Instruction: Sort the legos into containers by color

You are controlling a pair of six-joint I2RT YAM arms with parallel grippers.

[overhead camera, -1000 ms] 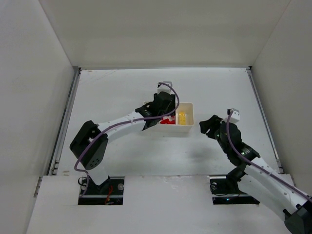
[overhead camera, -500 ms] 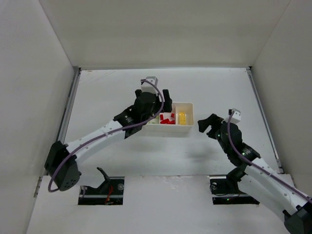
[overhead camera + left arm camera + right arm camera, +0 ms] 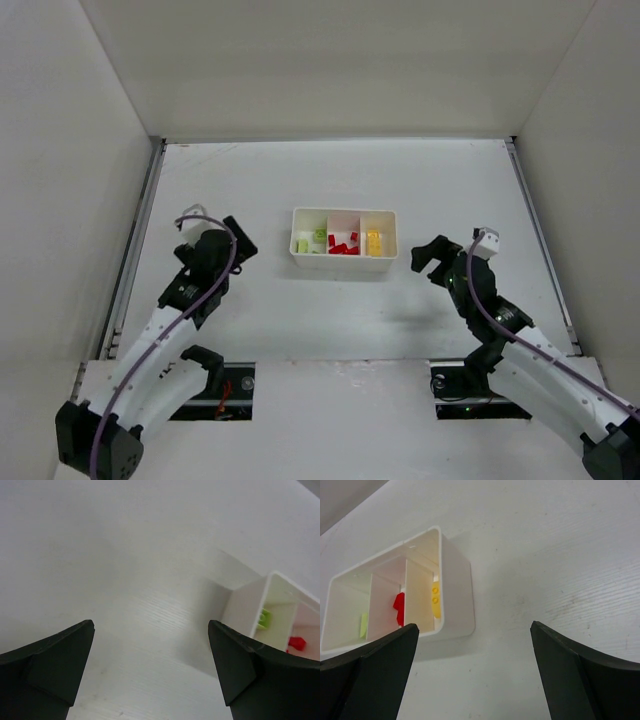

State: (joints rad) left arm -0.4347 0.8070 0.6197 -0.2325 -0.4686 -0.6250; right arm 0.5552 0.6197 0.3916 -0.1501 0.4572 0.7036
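Note:
The white tray sits mid-table with three containers side by side. Light green legos lie in its left one, red legos in the middle, yellow legos in the right. My left gripper is open and empty, well left of the tray. My right gripper is open and empty, just right of the tray. The left wrist view has the left gripper over bare table, the tray ahead on the right. Beyond the right gripper, the tray holds a yellow lego.
White walls enclose the table on the left, back and right. Both arm bases sit at the near edge. A green lego and a red lego show inside the tray from the left wrist.
My left arm has drawn back from above the tray to the table's left side, and its gripper has opened. My right gripper has opened wider while staying in place.

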